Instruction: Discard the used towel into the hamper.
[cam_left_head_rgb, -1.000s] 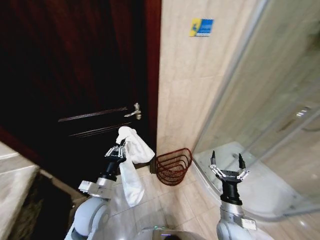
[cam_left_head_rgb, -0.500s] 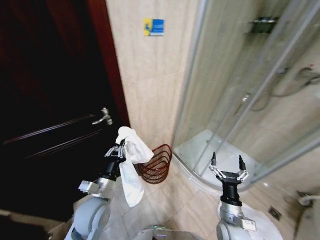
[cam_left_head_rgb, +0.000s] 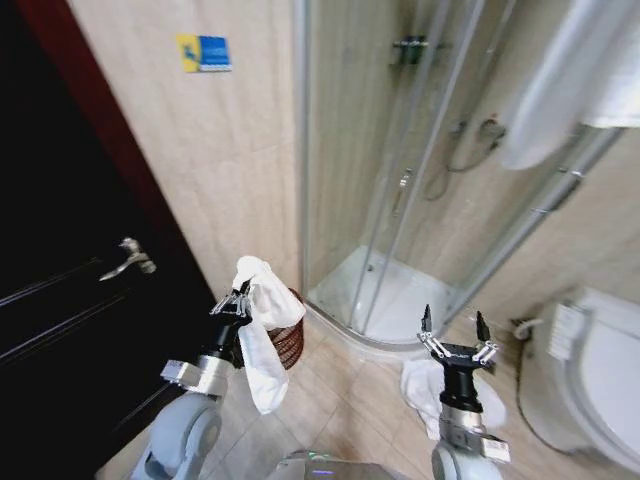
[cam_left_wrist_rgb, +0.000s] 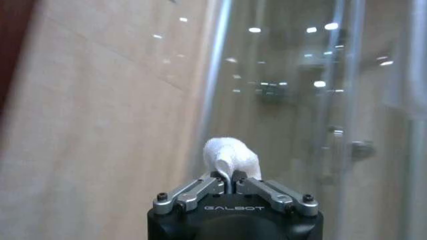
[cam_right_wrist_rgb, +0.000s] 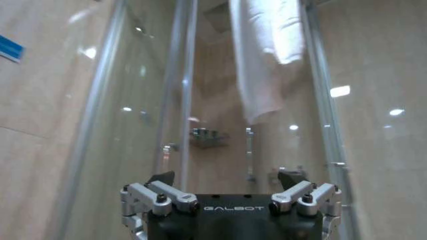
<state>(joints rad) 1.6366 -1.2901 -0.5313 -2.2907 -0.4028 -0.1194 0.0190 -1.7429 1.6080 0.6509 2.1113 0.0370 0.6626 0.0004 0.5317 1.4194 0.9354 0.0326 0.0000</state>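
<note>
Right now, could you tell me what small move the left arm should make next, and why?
Probably carry the towel over the hamper's opening: the left tool holds it clamped beside the hamper, which sits partly behind the hanging cloth, not under it.

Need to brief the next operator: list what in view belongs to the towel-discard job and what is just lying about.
Job:
- used towel, hanging from the shut left end effector
- hamper, on the floor by the wall, mostly hidden behind the towel

Lying about:
- white cloth on the floor behind the open, empty right end effector
- hanging towel on the shower enclosure
- toilet
- door handle
</note>
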